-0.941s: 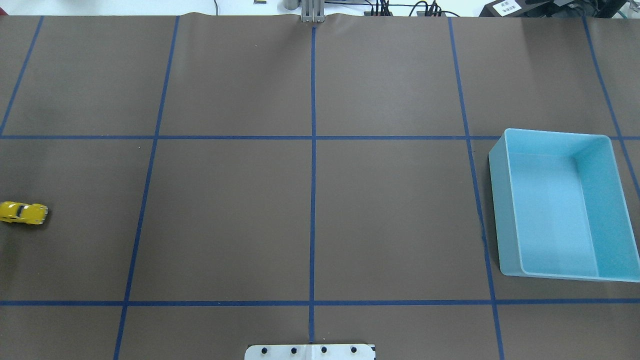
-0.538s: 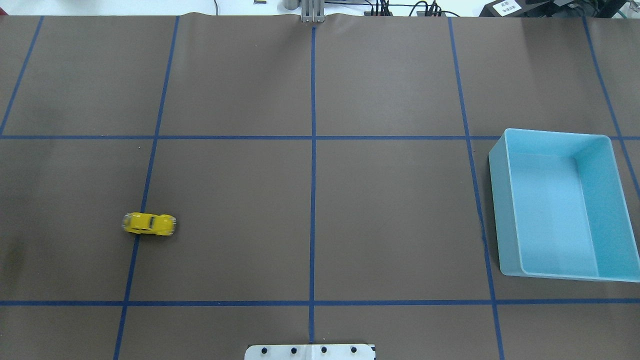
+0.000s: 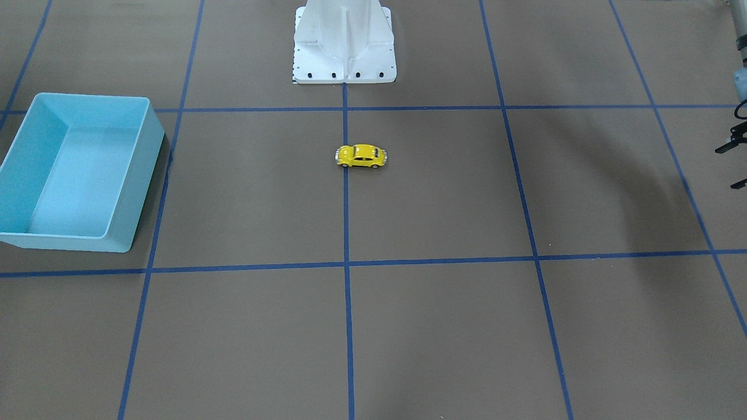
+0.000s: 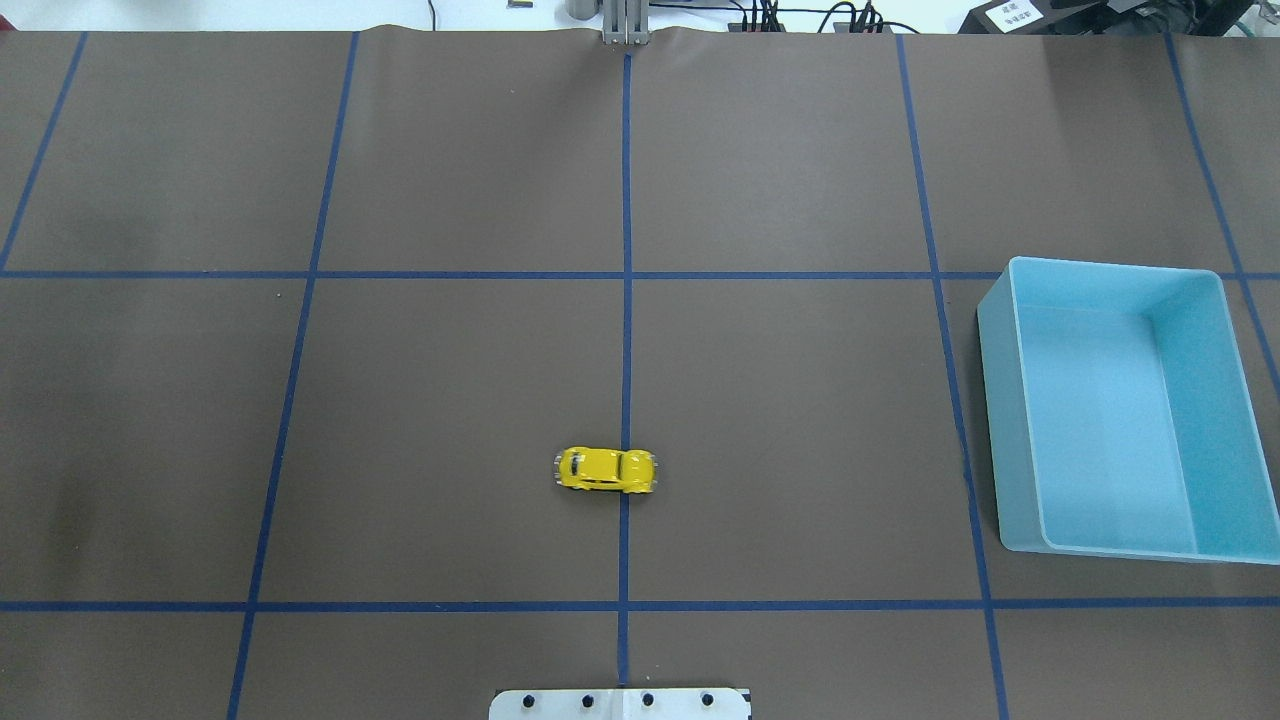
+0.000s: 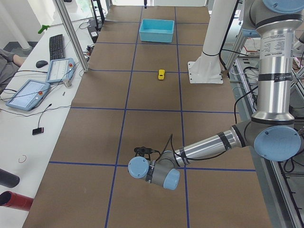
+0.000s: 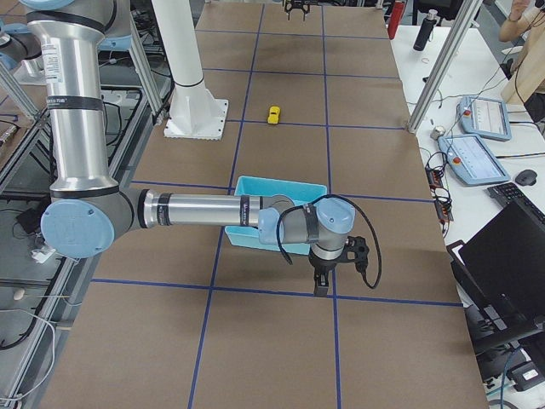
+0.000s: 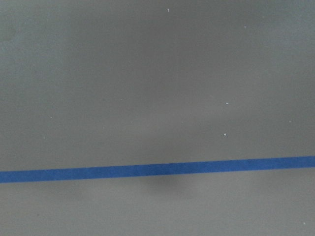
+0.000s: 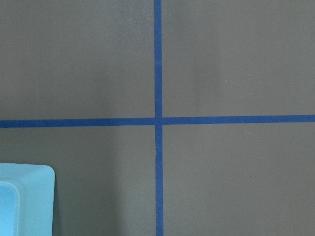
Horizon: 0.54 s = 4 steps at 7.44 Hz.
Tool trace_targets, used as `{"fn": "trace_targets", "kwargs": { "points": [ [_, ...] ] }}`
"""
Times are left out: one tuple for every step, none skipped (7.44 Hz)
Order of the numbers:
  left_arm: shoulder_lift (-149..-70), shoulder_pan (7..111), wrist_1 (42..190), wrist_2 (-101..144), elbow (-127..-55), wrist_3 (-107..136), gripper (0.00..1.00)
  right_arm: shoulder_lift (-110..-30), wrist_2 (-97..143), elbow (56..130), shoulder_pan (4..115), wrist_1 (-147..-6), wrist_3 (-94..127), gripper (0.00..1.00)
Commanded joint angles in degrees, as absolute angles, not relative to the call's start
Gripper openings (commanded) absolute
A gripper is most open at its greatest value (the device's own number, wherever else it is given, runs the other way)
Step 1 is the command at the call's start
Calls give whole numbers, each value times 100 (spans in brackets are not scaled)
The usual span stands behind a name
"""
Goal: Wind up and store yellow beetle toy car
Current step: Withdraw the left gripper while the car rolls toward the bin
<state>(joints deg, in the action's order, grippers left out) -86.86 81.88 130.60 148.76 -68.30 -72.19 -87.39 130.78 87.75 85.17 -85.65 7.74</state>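
Note:
The yellow beetle toy car (image 4: 605, 470) stands on its wheels across the table's blue centre line, in front of the robot base, free of both grippers. It also shows in the front-facing view (image 3: 361, 156) and in both side views (image 5: 161, 74) (image 6: 273, 115). My left gripper (image 3: 732, 166) is far off at the table's left end, only two dark fingertips showing, apart and empty. My right gripper (image 6: 318, 288) hangs low beside the light blue bin (image 4: 1000, 420); I cannot tell whether it is open or shut.
The bin (image 3: 143, 169) is empty and stands at the table's right side. The white robot base (image 3: 344, 41) stands at the near edge. Blue tape lines (image 4: 626, 300) grid the brown table cover. Operators' tablets and a keyboard (image 5: 57, 45) lie beyond the far edge.
The car has rolled on its own from the table's left edge rightwards to the centre line. No gripper shows in the overhead view.

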Motion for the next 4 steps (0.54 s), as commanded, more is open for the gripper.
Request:
{"fn": "trace_targets", "kwargs": {
  "points": [
    [-8692, 8183, 13043, 14827, -7390, -5816, 100, -8736, 13078, 8771, 8517, -8561, 773, 100],
    [-8753, 8174, 13052, 14818, -7409, -5288, 100, -8736, 13078, 8771, 8517, -8561, 782, 100],
    [-8832, 8165, 13052, 14810, -7453, -4499, 100, -8736, 13096, 8789, 8517, -8543, 774, 100],
    [-8868, 8165, 13052, 14801, -7601, -3534, 100, -8736, 13122, 8798, 8482, -8299, 756, 100]
  ]
}}
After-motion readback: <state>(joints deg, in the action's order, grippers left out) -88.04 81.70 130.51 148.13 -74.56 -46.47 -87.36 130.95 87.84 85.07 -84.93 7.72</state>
